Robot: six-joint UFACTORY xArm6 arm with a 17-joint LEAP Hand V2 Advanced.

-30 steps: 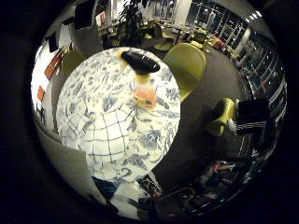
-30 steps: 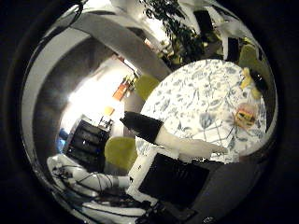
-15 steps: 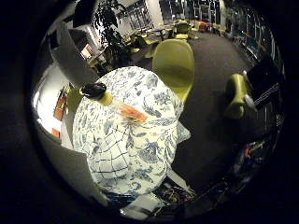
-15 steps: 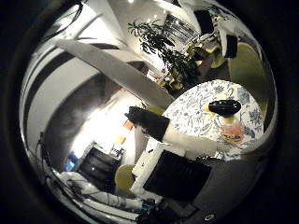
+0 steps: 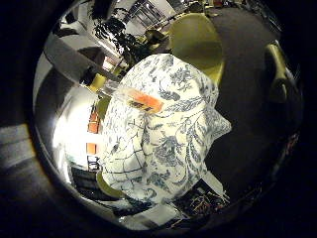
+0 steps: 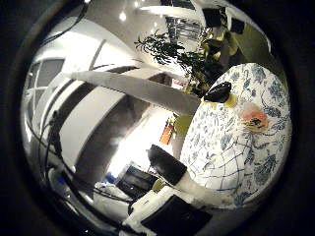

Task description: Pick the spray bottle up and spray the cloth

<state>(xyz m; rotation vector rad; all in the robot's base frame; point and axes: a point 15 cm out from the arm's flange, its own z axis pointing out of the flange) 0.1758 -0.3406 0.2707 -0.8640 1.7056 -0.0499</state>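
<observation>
The robot hand (image 6: 167,196) is well apart from the spray bottle (image 5: 131,96), which stands on the table (image 5: 173,163) beside the checked cloth (image 5: 124,156). Its fingers look relaxed, holding nothing. The approach step seems underway; next it must come closer and grasp the bottle.

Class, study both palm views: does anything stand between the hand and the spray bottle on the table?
Nothing visible does. The spray bottle stands upright on the flowered tablecloth, near the checked cloth, with only open air between it and the hand.

hand (image 6: 172,196), one straight fingers (image 6: 170,167) visible
</observation>
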